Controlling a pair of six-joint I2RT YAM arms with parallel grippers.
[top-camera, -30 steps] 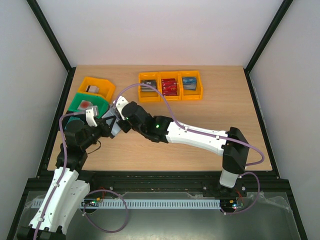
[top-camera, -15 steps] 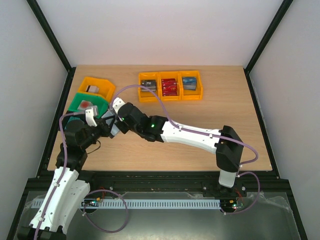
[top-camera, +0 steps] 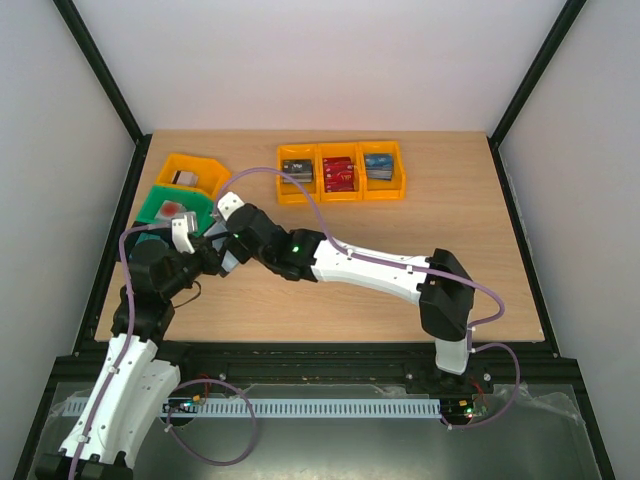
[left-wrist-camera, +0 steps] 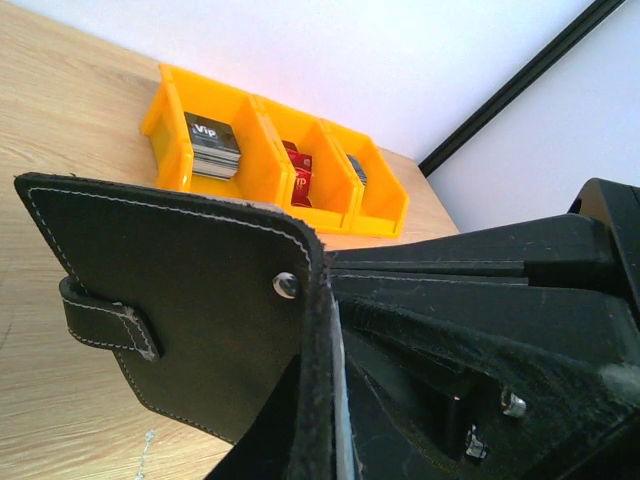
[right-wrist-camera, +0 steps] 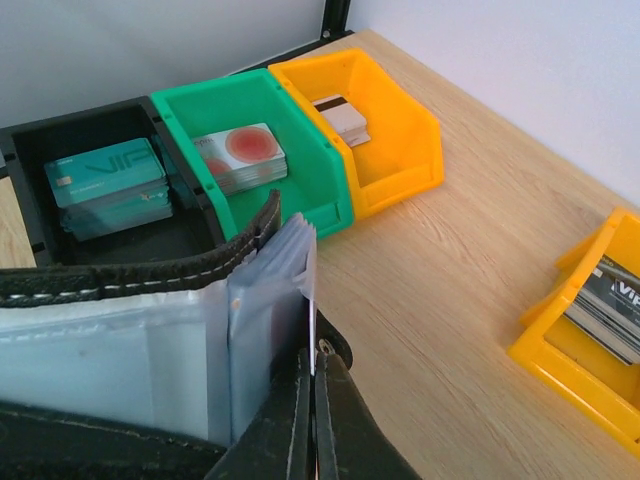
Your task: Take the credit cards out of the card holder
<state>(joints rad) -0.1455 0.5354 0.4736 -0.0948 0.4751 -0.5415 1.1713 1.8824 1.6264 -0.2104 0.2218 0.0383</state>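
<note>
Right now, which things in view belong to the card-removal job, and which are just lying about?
Job: card holder, pinched by the left gripper; its clear sleeves; right gripper, shut at the sleeves' edge.
Lying about: row of three orange bins; lone orange bin; green bin; black bin, all holding card stacks.

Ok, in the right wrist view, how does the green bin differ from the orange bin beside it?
The green bin holds a stack of white cards with red circles; the orange bin holds a dark-striped card stack. The green bin sits between a black bin and the orange bin; the orange bin ends the row. Both are open-topped plastic bins, side by side.
</note>
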